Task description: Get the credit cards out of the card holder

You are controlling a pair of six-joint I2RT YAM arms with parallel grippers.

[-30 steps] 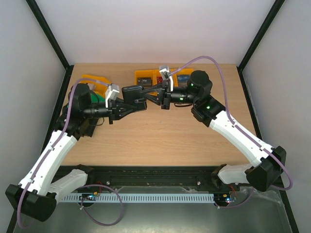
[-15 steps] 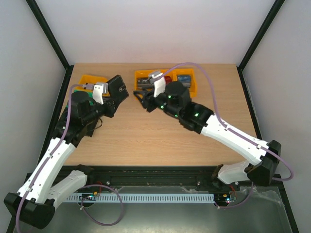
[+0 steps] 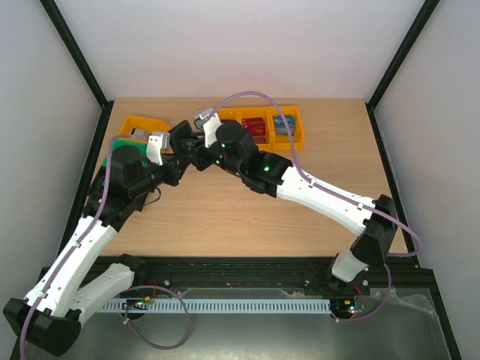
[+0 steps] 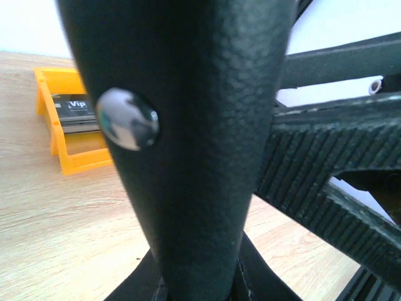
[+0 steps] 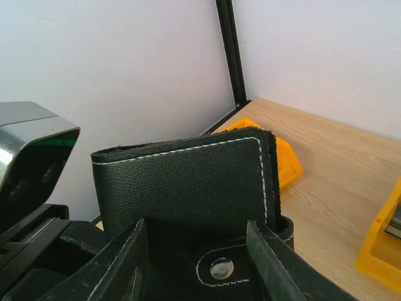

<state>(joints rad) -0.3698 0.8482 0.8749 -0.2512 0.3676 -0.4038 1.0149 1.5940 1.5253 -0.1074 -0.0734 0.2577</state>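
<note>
Above the counter [image 3: 247, 217], near its back-left corner, the card holder [image 5: 188, 182] hangs in the air, pinched by the left end effector [image 3: 178, 154]. That end effector is clamped on the holder's lower part, so the leather rises upright in front of its wrist camera and fills most of that view.

The right end effector [image 5: 195, 233] has reached across to meet it. Its fingers [image 5: 128, 263] stand apart, one on each side of the snap tab [image 5: 219, 268], and nothing shows them pressing on the leather, so I read it as open and holding nothing.

The holder looks folded shut. Its stitched outer face is turned to the right wrist camera, the tab lies across the fold, and no grey-blue pocket or card edge can be seen.

At the back of the counter stands an orange bin [image 3: 301, 129] with several cards [image 3: 255, 127] lying in it, reddish and bluish. Whether any of them came out of this holder cannot be told.

My judgement is that the task is at an early stage. The holder is lifted and presented, but unsnapping the tab, folding it open and drawing the cards out all seem left to do.
</note>
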